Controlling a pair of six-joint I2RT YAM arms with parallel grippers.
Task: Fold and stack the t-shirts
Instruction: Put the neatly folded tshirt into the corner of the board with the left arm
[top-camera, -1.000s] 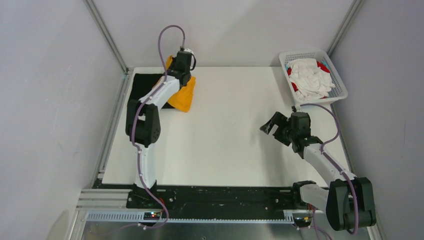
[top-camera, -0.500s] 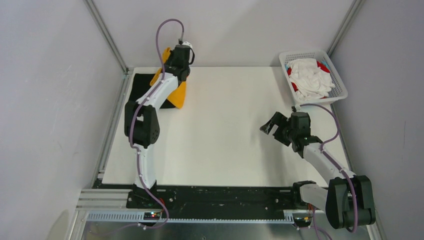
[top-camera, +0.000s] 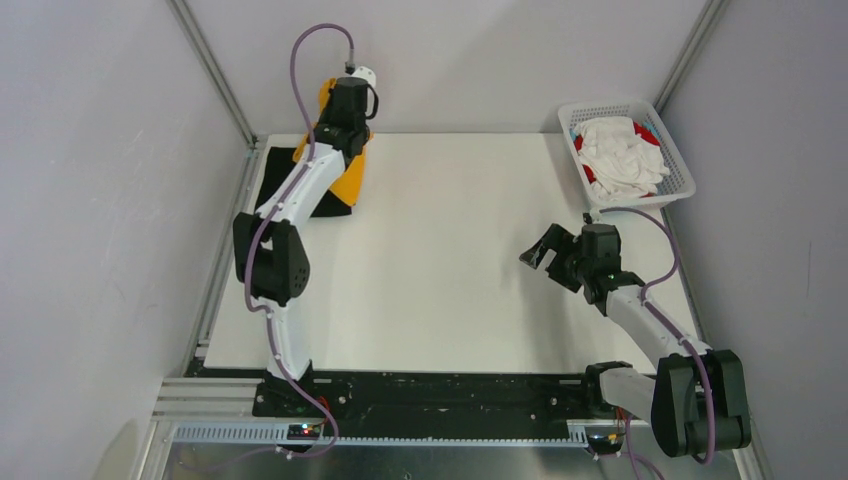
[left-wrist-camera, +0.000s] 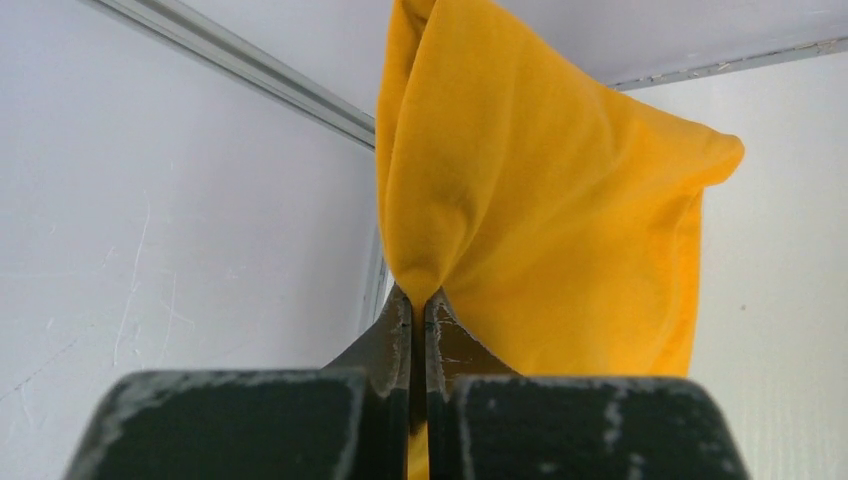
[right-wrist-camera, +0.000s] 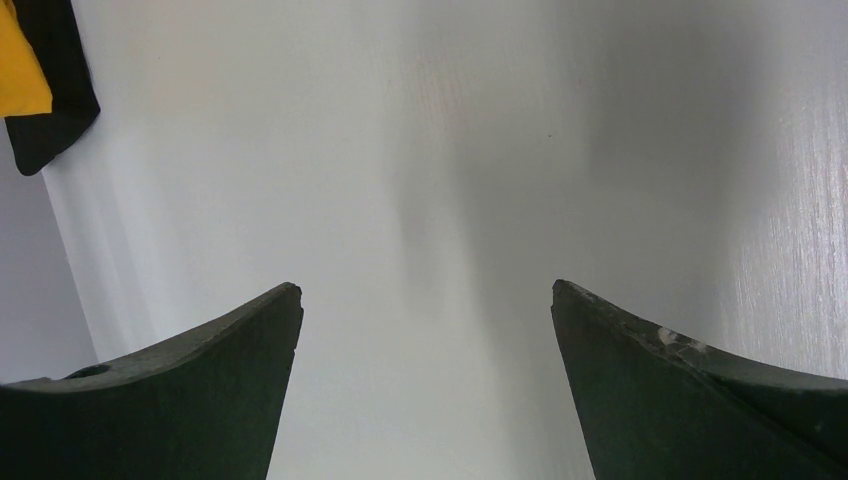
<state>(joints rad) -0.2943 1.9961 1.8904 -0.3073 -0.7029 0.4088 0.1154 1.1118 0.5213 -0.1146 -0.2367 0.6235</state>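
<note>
My left gripper (top-camera: 340, 108) is shut on the mustard-orange t-shirt (top-camera: 350, 178), holding it up at the table's far left corner; the cloth hangs down beside the arm. In the left wrist view the shirt (left-wrist-camera: 540, 200) bunches out from between the closed gripper (left-wrist-camera: 419, 300). A black t-shirt (top-camera: 285, 180) lies flat under it by the left edge, and shows in the right wrist view (right-wrist-camera: 55, 95). My right gripper (top-camera: 541, 250) is open and empty above the table's right middle (right-wrist-camera: 425, 290). White and red t-shirts (top-camera: 620, 155) are piled in the basket.
A white mesh basket (top-camera: 680, 170) stands at the far right corner. Aluminium frame posts (top-camera: 215, 75) rise at both back corners against grey walls. The white tabletop (top-camera: 450, 250) lies between the arms.
My left gripper has lifted the mustard-orange shirt nearly straight up, over the black shirt. The right arm has not moved.
</note>
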